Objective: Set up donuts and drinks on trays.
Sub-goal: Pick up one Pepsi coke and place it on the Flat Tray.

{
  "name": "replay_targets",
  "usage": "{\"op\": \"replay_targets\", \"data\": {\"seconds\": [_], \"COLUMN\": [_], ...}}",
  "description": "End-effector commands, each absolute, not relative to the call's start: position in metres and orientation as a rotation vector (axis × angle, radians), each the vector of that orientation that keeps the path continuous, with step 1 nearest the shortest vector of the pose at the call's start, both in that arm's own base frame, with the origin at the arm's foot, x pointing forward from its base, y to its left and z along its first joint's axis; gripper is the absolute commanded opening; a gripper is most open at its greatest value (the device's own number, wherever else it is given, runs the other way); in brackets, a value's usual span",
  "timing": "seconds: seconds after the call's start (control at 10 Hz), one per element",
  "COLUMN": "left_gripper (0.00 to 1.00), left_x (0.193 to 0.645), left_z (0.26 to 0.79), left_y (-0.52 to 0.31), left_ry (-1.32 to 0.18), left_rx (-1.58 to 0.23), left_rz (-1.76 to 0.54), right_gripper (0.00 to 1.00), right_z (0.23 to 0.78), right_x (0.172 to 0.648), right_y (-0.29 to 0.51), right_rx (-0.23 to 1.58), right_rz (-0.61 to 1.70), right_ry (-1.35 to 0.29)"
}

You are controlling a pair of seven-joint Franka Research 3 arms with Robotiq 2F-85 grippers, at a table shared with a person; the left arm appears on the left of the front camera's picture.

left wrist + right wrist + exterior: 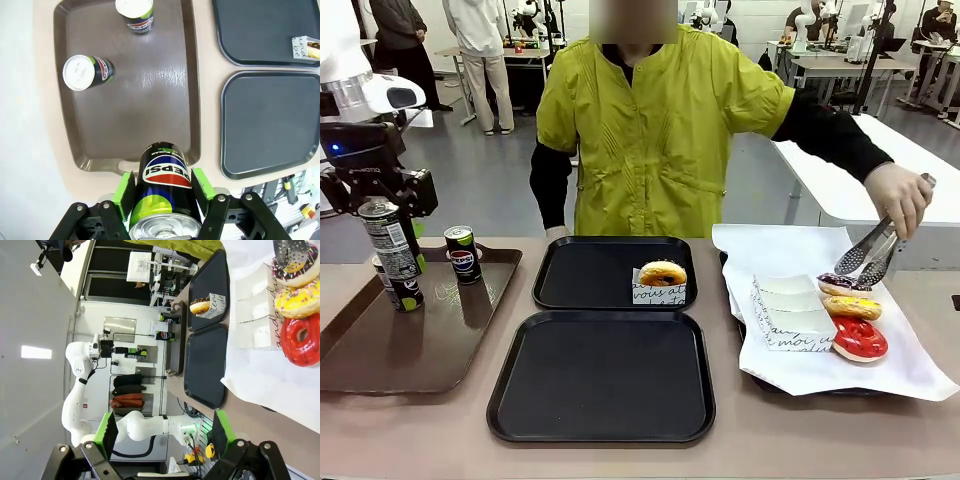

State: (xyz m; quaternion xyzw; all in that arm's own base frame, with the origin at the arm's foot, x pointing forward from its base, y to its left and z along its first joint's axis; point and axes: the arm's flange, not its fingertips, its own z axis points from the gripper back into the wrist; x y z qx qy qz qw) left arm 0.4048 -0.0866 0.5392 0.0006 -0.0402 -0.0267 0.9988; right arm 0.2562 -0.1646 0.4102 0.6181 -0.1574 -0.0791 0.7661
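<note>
Nearest the front camera lies the near black tray [600,378], bare, at lower centre. The far black tray [582,275] touches it just behind and carries one boxed donut [662,281] in its right corner. The brown tray [430,345] fills the lower left.

Above the brown tray's left part, the left gripper [386,215] comes down from the upper left with its wrist pointing roughly straight down. Its green pads are clamped on the upper sides of a Pepsi can [162,172]. The can's long axis runs close to upright, leaning slightly, and it looks lifted off the tray.

Both black trays lie to the right of this can in the front view, across the brown tray's right rim, so the left arm is the nearer one for the delivery. I judge the move to be a sideways carry.

Two other cans [82,72] stand upright on the brown tray.

At right, a person's hand [898,196] holds tongs [868,258] on a chocolate donut on the paper-lined tray [920,375].

The right gripper [162,435] stands spread with nothing between its pads.
</note>
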Motion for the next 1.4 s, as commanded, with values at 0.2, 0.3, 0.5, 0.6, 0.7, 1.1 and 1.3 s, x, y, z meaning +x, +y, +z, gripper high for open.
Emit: {"op": "replay_targets", "data": {"seconds": [0.2,0.3,0.5,0.6,0.7,1.1,1.3], "left_gripper": [0.59,0.59,0.59,0.59,0.59,0.59,0.59], "left_x": [0.406,0.412,0.436,0.442,0.459,0.522,0.494], "left_z": [0.537,0.532,0.531,0.527,0.524,0.480,0.490], "left_y": [-0.087,-0.111,-0.153,-0.169,-0.190,-0.283,-0.254], "left_ry": [-0.079,-0.106,-0.126,-0.125,-0.114,-0.129,0.024], "left_rx": [0.001,0.021,0.071,0.074,0.084,0.086,0.085], "left_rz": [-0.053,-0.102,-0.205,-0.220,-0.257,-0.412,-0.445], "right_gripper": [1.00,1.00,1.00,1.00,1.00,1.00,1.00], "right_z": [0.411,0.411,0.411,0.411,0.411,0.411,0.411], "right_x": [0.258,0.258,0.258,0.258,0.258,0.258,0.258], "right_y": [-0.165,-0.165,-0.165,-0.165,-0.165,-0.165,-0.165], "right_rx": [1.350,1.350,1.350,1.350,1.350,1.350,1.350], "right_rz": [-0.171,-0.171,-0.171,-0.171,-0.171,-0.171,-0.171], "right_ry": [-0.360,-0.360,-0.360,-0.360,-0.360,-0.360,-0.360]}}
